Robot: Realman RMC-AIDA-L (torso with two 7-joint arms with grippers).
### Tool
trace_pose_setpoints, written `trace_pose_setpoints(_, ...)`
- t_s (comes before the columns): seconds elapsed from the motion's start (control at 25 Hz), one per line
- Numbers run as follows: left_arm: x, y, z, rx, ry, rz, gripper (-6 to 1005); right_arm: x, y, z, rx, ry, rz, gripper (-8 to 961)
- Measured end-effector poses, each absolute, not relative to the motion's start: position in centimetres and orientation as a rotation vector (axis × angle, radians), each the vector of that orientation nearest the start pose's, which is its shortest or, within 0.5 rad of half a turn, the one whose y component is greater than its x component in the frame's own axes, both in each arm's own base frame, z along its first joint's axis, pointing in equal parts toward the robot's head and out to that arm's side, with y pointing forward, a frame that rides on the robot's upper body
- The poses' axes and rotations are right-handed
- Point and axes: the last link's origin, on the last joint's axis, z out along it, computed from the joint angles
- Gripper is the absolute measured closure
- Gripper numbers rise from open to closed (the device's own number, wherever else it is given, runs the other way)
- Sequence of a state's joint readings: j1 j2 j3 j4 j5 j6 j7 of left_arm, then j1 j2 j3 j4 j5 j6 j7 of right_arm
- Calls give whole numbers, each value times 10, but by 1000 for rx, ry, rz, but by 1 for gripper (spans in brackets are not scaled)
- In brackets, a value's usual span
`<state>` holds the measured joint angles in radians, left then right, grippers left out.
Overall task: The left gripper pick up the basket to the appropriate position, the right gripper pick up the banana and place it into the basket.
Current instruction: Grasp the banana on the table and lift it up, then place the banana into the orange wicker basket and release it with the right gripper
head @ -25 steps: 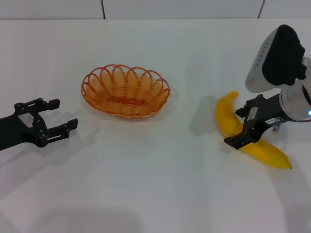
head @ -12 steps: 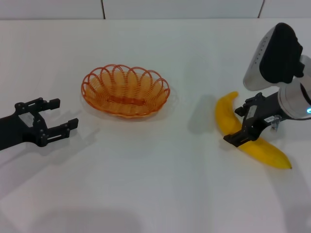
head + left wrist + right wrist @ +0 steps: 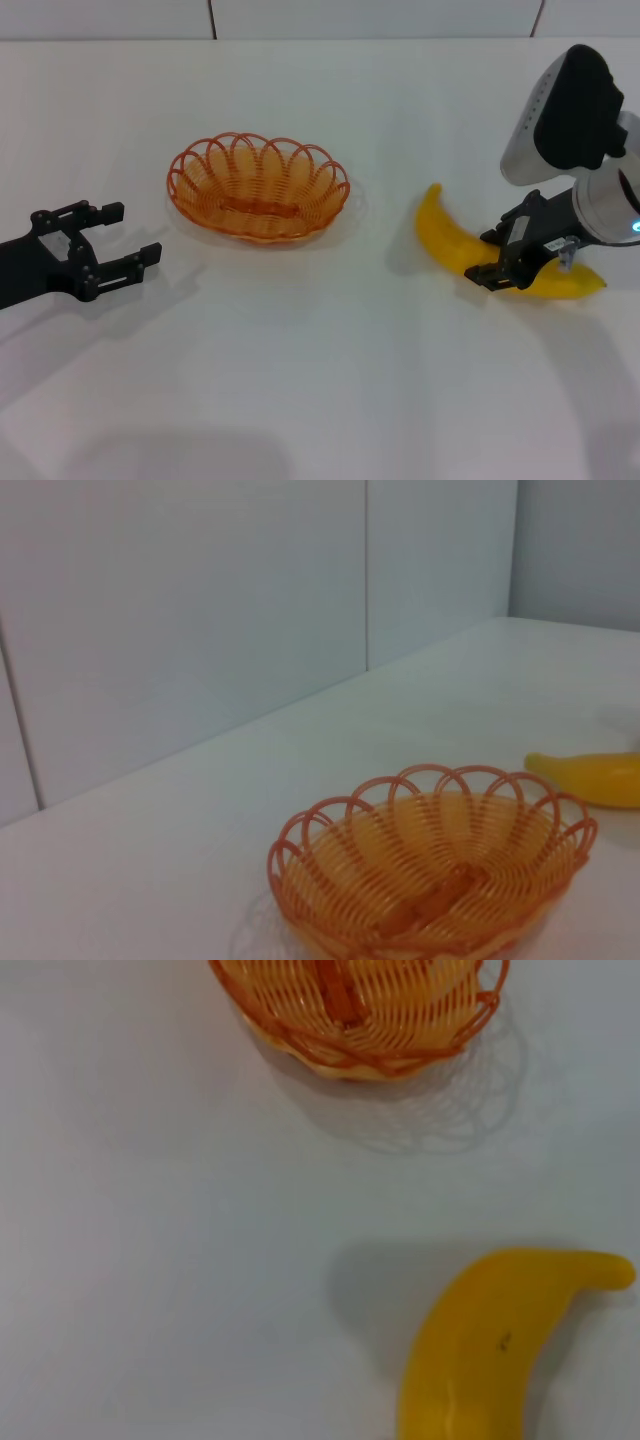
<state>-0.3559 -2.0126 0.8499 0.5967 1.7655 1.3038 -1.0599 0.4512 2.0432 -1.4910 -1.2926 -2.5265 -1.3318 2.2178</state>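
The orange wire basket [image 3: 258, 190] stands empty on the white table, left of centre; it also shows in the left wrist view [image 3: 430, 875] and the right wrist view [image 3: 360, 1005]. My left gripper [image 3: 127, 236] is open and empty, to the left of the basket and apart from it. The yellow banana [image 3: 445, 235] lies at the right, its tip pointing towards the basket. My right gripper [image 3: 489, 257] is closing across the banana's middle. The banana also shows in the left wrist view [image 3: 595, 778] and the right wrist view [image 3: 480, 1360].
The white table [image 3: 300, 380] stretches between basket and banana with nothing on it. A white panelled wall [image 3: 300, 15] runs along the table's far edge.
My right gripper is closing on the banana, and the banana has swung round: its near end moved right and up, its far tip moved left towards the basket. The left arm and basket have not moved.
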Motion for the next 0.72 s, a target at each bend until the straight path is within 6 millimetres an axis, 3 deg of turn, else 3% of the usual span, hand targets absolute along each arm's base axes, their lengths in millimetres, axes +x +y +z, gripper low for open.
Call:
trace_pose_setpoints(0.24,-332,312,14,-2492,-458,-467,241,223,345,-10,-2682,527,-478,481)
trace_pose_setpoints(0.72,-333,311,14,-2488,-464,-468,241,183,342,-16,-2827,273,-155,452)
